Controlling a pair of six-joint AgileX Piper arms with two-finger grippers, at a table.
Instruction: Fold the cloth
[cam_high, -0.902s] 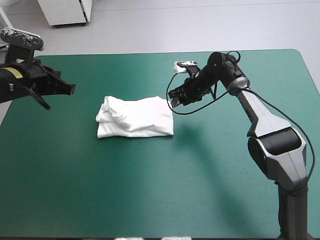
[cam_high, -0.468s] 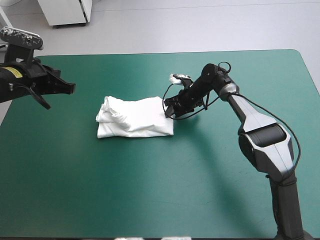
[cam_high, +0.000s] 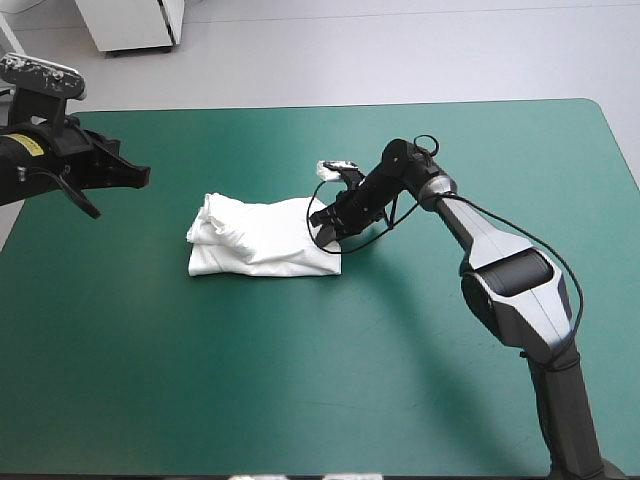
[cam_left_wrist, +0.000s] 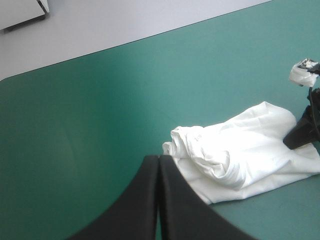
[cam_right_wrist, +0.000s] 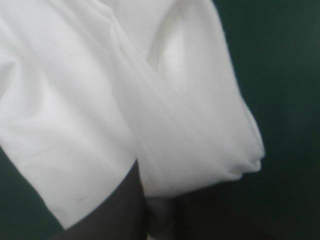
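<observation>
T-shirt, folded, has its edge pinched in the right claw; the left claw, closed empty, hangs well apart.

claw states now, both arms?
Left claw: closed, empty.
Right claw: closed on the T-shirt.

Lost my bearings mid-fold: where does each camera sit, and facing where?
High: above and behind, looking down on the table; left gripper and right gripper show.
Left wrist: over the table's left, facing the T-shirt along the shut left gripper.
Right wrist: close on the T-shirt, right gripper at its edge.
Shared: the T-shirt, in all three.
</observation>
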